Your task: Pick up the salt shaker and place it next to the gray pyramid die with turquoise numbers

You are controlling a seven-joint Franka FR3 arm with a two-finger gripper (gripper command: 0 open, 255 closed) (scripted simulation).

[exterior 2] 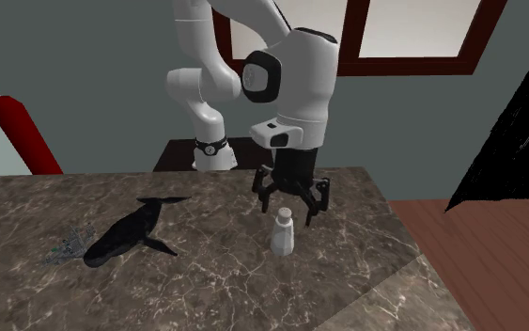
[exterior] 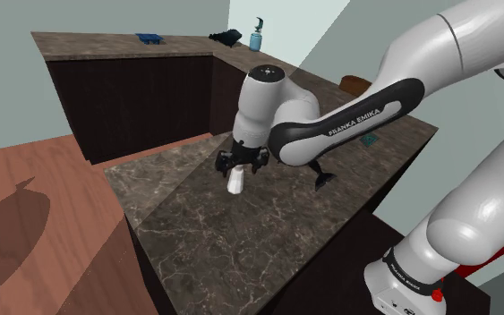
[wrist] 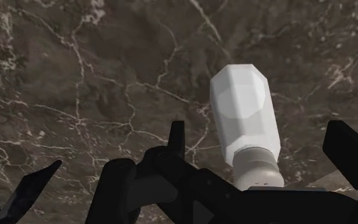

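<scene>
Only readable text: "FRANKA EMIKA" in white on the dark panel of the arm (exterior: 359, 120). No label on the salt shaker (exterior 2: 284, 232). It's plain white with a greyish cap, upright on the dark marbled tabletop (exterior 2: 215, 291), on the side nearer the wooden floor (exterior 2: 478, 235). Your hand (exterior 2: 288, 211) hovers just above the cap, fingers spread wide, gripping nothing. Wrist view puts the shaker between the fingers, closer to one of them, untouched. A black whale figure (exterior 2: 129, 235) lies on the tabletop between the shaker and the grey die (exterior 2: 67, 247), which sits just beside the whale's head. Die numbers are too small to read. The far counter in the shoulder view carries a blue bottle (exterior: 256, 38). A red cylinder (exterior 2: 23, 132) stands behind the tabletop.
</scene>
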